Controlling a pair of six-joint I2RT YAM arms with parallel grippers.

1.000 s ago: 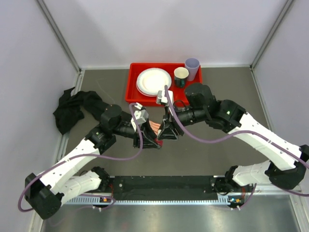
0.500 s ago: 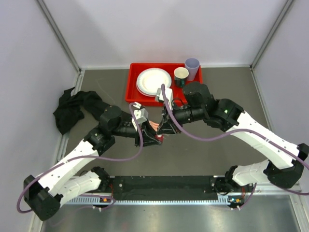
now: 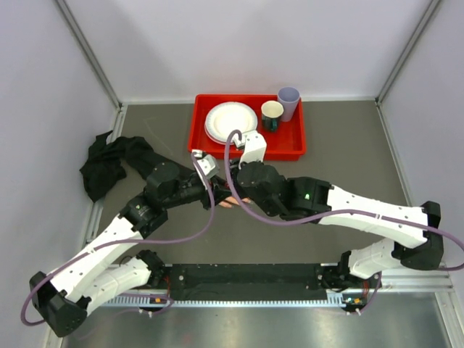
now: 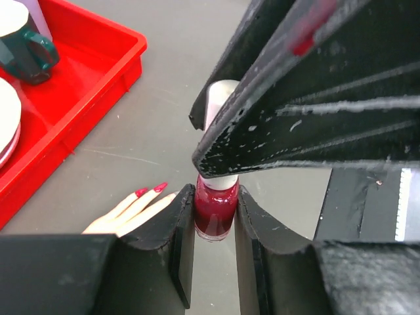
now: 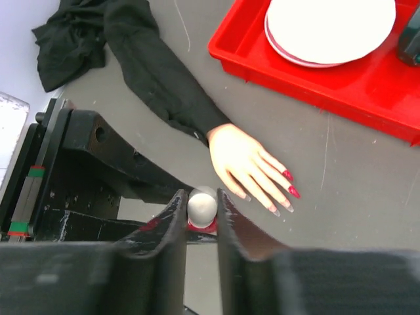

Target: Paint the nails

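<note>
A pale mannequin hand [image 5: 244, 163] with a black sleeve [image 5: 154, 75] lies flat on the table. Two of its nails [image 5: 290, 184] are dark red and the others look pale grey. My left gripper [image 4: 215, 203] is shut on a dark red nail polish bottle [image 4: 214, 215] and holds it upright just right of the hand's fingers [image 4: 128, 210]. My right gripper [image 5: 201, 200] is shut on the bottle's white cap [image 5: 202, 206] from above. Its fingers [image 4: 308, 98] fill the upper right of the left wrist view. In the top view both grippers meet over the hand [image 3: 229, 204].
A red tray [image 3: 290, 145] at the back holds a white plate [image 3: 230, 121], a dark green mug [image 3: 272, 113] and a lilac cup [image 3: 288, 98]. The sleeve's bunched black cloth [image 3: 101, 165] lies at the left. Grey walls stand close on three sides.
My right arm has swung left and down, and its gripper now sits over the bottle's cap. My left arm has moved toward the back and slightly down with the bottle.
</note>
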